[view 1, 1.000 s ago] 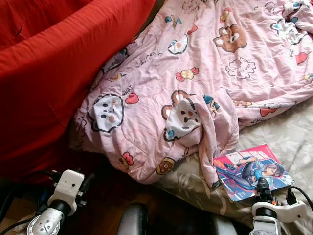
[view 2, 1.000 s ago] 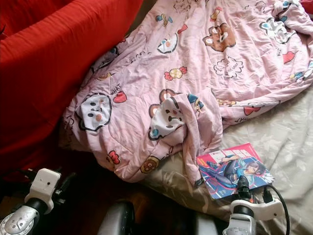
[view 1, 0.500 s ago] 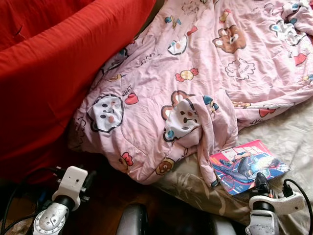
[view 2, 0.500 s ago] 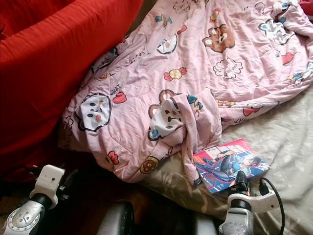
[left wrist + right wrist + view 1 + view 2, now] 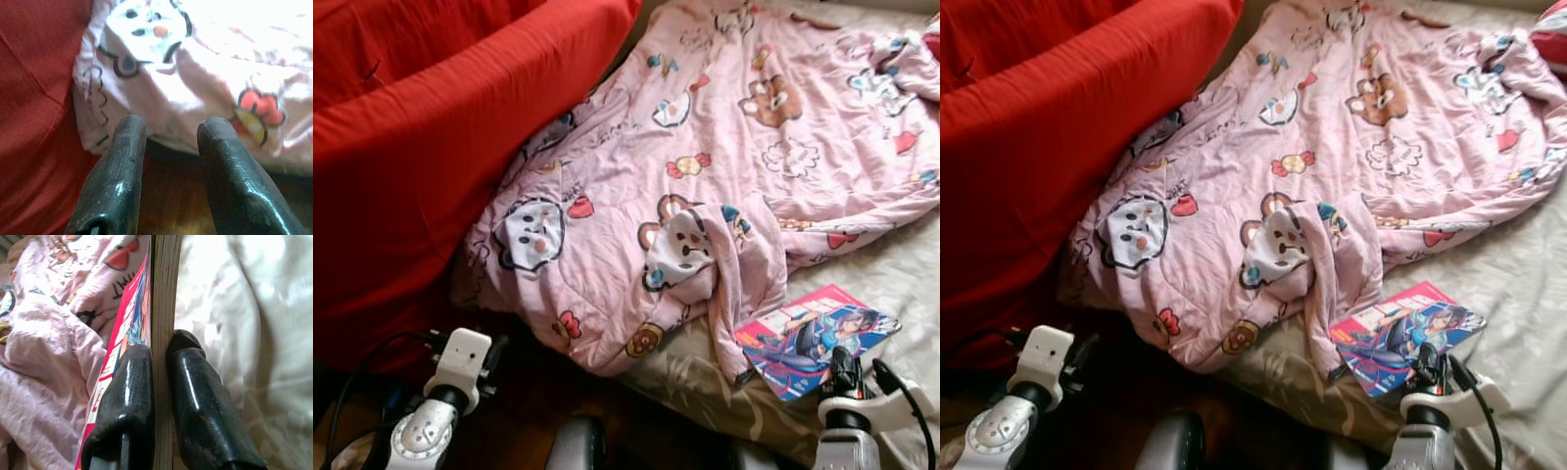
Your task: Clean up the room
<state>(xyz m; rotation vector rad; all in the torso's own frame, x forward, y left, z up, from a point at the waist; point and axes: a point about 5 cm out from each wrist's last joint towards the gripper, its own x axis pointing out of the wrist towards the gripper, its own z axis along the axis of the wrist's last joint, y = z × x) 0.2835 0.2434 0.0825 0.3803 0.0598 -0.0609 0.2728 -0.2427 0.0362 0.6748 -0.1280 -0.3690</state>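
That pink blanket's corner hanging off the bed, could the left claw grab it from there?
Probably yes. The left claw is open and points at the pink blanket, whose hanging edge lies just ahead of its fingers with nothing between them.

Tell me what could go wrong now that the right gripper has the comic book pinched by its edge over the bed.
The right gripper is shut on the comic book near one edge only, so the book could sag, bend or slip out as it lifts. Its far corner sits close to a fold of the pink quilt, which might snag or drag along. The left gripper hangs open near the quilt's hanging edge and could catch the fabric if the robot steps forward.
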